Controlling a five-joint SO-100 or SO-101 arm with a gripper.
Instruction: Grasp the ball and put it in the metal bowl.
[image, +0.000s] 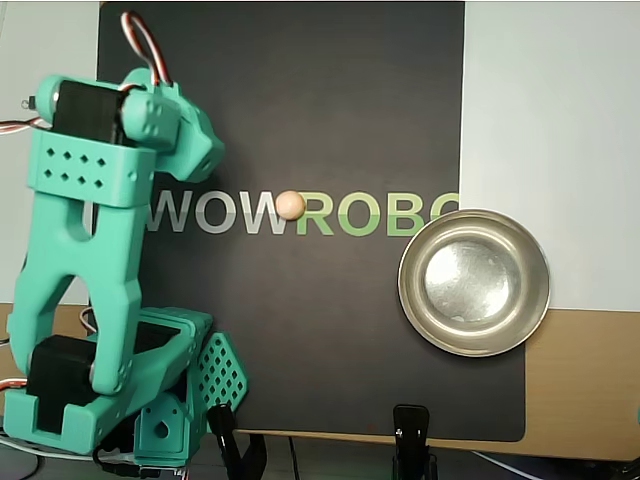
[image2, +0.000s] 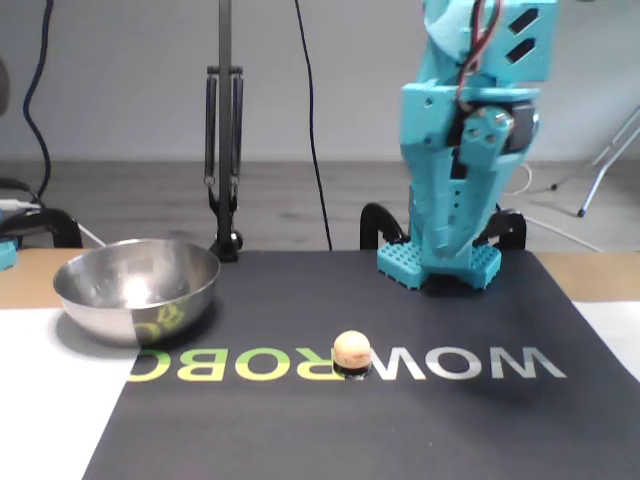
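Note:
The ball (image: 290, 205) (image2: 351, 350), small and peach-beige, rests on the black mat between the printed W and R. Well to its right in the overhead view sits the metal bowl (image: 470, 282), holding nothing; the fixed view shows that bowl (image2: 140, 300) at the left. My teal arm (image: 90, 250) (image2: 465, 150) is raised at the mat's left side in the overhead view. Its head (image: 185, 140) hovers above the first printed letter, clear of the ball. I cannot make out the gripper's fingers in either view.
The black mat (image: 300, 100) covers most of the table, with a white sheet (image: 550, 120) to its right. Two black clamps (image: 411, 435) grip the mat's lower edge. A lamp stand (image2: 225, 150) rises behind the bowl. The arm's base (image2: 440, 265) sits on the mat's far edge.

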